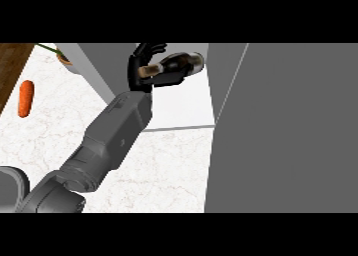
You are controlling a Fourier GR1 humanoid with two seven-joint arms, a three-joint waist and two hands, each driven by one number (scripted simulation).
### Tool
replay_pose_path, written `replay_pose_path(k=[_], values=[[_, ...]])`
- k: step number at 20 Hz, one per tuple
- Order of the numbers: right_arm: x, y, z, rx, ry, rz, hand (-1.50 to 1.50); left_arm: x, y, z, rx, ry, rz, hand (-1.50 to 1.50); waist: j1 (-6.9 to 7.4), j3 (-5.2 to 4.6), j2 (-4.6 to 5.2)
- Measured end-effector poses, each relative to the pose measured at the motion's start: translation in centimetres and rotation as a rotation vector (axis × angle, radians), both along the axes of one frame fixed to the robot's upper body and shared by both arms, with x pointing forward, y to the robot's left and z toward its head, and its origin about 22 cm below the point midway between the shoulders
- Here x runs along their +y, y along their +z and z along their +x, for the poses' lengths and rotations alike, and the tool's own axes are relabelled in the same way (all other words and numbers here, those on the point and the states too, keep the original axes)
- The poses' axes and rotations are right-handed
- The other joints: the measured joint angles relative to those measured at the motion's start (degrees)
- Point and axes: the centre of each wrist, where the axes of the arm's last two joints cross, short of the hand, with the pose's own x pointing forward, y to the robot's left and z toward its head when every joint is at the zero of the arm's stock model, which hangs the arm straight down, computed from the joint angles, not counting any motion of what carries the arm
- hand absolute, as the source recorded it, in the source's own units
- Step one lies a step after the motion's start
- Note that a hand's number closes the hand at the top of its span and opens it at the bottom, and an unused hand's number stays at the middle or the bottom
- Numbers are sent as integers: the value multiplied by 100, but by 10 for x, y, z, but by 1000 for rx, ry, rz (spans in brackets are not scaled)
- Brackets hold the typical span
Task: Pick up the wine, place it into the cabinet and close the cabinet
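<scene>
Wine bottle (183, 61), dark and glossy with a rounded body and a tan band near its narrow end, is lying tilted in the left hand (163, 79) just inside the open front of the cabinet (93, 67), above the cabinet's flat white floor (183, 107) and not touching it. The black hand is clasping the bottle: its fingers (146, 50) are curling over the narrow end while the rest of the hand is cupping the body from below, so part of the glass is being hidden. The smooth grey forearm (126, 120), boxy in section, is stretching up from the lower left towards the cabinet's opening. The cabinet's matte grey door (293, 125) is standing swung open on the right of the opening, a broad plain panel with a straight pale edge. Left of the cabinet, the counter (167, 170) is showing a white marbled surface with faint veining, and a slim orange carrot (25, 98) is lying on it, well apart from the cabinet's side wall. A strip of dark wood grain (3, 75) is running further left of the cabinet. A brown rounded object (64, 58) with a green stalk is peeking out beside the cabinet's left wall; what it is cannot be told.
</scene>
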Motion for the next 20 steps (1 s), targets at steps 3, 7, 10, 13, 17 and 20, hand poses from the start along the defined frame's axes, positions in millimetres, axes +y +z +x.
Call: replay_pose_path(k=[3,7,10,13,17,20], values=[[0,2,1,-2,1,-3,-150,1,-1,0,14,9,25,-150,-10,1,5],[2,4,2,-4,2,0,-150,3,-7,-3,17,23,69,-150,-14,0,15],[2,1,2,-13,2,7,-150,4,-10,-4,20,32,100,-150,-26,5,20],[3,0,2,-7,8,11,-150,6,-12,-4,23,36,129,-150,-37,6,23],[2,-1,1,-8,12,3,-150,9,-18,-7,26,53,143,-150,-76,-2,42],[4,1,2,-14,16,6,-150,10,-21,-8,16,66,124,-150,-85,-2,49]])
